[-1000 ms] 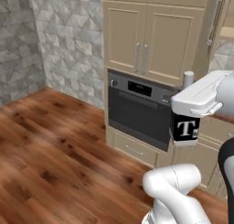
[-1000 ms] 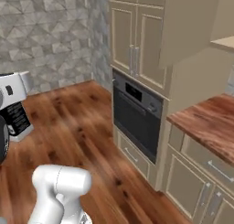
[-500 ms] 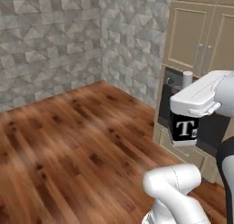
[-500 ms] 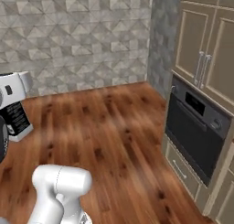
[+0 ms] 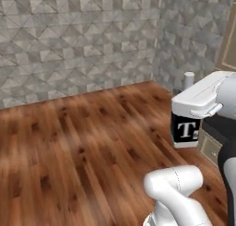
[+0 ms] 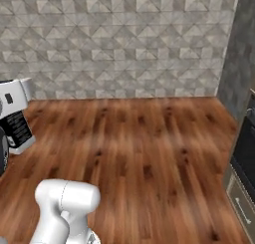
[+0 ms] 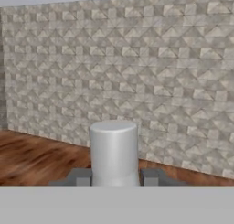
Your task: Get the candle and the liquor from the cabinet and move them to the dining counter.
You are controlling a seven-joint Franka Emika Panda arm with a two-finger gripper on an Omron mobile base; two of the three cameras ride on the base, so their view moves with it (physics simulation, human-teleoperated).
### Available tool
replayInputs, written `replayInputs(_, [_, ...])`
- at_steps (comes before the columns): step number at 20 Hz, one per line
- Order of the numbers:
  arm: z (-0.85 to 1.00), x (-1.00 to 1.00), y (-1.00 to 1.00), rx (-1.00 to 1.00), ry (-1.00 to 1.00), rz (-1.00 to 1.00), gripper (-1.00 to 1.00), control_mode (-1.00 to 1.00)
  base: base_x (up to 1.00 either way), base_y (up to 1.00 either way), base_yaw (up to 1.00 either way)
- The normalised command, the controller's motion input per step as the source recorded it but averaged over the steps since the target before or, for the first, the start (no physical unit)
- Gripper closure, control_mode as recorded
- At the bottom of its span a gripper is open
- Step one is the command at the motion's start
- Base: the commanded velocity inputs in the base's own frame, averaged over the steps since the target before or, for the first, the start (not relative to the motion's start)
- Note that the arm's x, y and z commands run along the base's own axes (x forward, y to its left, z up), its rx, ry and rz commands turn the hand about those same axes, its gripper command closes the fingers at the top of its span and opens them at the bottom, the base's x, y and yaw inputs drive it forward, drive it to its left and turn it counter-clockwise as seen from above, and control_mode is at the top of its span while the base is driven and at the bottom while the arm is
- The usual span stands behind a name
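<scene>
Left base view: gripper [image 5: 186, 110] at 3 o'clock, clamped on liquor [image 5: 185, 128], black body with white T label hanging below hand, white cap above. Hand view: cap [image 7: 114, 152] at 6 o'clock between fingertips [image 7: 80, 176]. Wood floor [image 5: 83, 146] below, grey stone-tile wall [image 6: 124, 39] beyond.

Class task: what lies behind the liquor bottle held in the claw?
Behind the liquor, in the hand view, stands a grey tiled wall above wood floor. The white cap covers part of both.
</scene>
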Motion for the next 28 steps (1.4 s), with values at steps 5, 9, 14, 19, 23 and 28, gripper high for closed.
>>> replayInputs(5, [0.00, 0.00, 0.00, 0.00, 0.00, 0.00, 1.00, 1.00, 0.00, 0.28, 0.45])
replayInputs(9, [0.00, 0.00, 0.00, 0.00, 0.00, 0.00, 1.00, 1.00, 0.00, 0.18, 0.44])
replayInputs(14, [0.00, 0.00, 0.00, 0.00, 0.00, 0.00, 1.00, 1.00, 0.00, 0.17, 0.42])
replayInputs(19, [0.00, 0.00, 0.00, 0.00, 0.00, 0.00, 1.00, 1.00, 0.00, 0.15, 0.40])
replayInputs(23, [0.00, 0.00, 0.00, 0.00, 0.00, 0.00, 1.00, 1.00, 0.00, 0.13, 0.39])
replayInputs(28, [0.00, 0.00, 0.00, 0.00, 0.00, 0.00, 1.00, 1.00, 0.16, 0.00, 0.37])
